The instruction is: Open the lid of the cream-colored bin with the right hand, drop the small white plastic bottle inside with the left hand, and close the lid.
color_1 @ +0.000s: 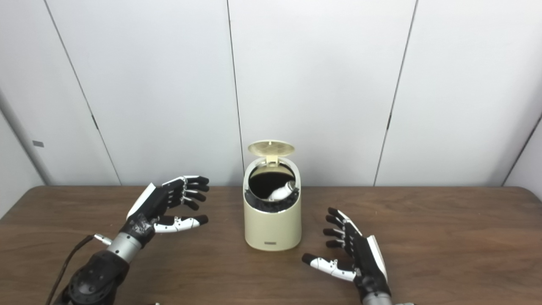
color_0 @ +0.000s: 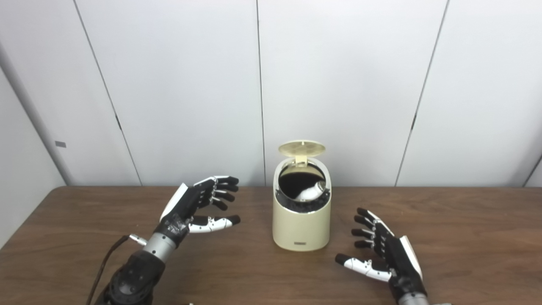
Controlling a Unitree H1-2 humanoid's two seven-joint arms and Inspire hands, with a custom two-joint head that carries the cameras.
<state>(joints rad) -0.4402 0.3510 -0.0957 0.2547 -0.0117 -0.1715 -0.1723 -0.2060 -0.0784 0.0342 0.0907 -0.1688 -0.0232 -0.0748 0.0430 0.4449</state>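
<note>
Already the small white bottle (color_0: 310, 192) lies inside the cream bin (color_0: 301, 226) at mid-desk, lid (color_0: 301, 148) upright, both the left hand (color_0: 199, 203) and right hand (color_0: 381, 250) empty with fingers spread; a clumsy push at the lid could topple the bin.

Each hand, the left hand (color_0: 199, 203) and the right hand (color_0: 383, 250), is built of black segments with a white plate on its back. The thumbs are clad in white, dotted with dark screws, and tipped black. Silver cylindrical wrists are joined to black forearms. A dark cable (color_0: 103, 264) is run along the left arm.
</note>
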